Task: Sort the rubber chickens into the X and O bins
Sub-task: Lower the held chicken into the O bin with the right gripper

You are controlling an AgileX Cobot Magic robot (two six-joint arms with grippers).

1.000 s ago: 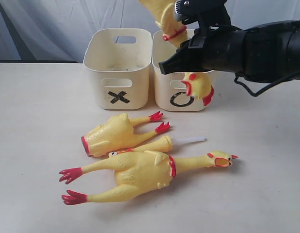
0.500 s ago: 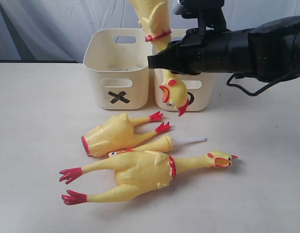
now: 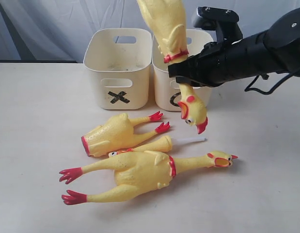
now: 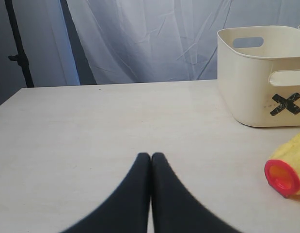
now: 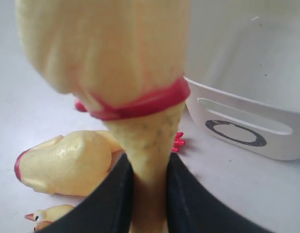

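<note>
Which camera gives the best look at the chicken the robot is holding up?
The exterior view: the held chicken hangs head-down in the right gripper, clamped at the neck. The right wrist view shows only its neck, collar and some body, close up; the left wrist view misses it.

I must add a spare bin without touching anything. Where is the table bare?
Bare: the table left of the X bin and headless body; also the front right, past the whole chicken. Crowded: the middle, where body, head piece and whole chicken lie together, with the held chicken hanging before the O bin.
</note>
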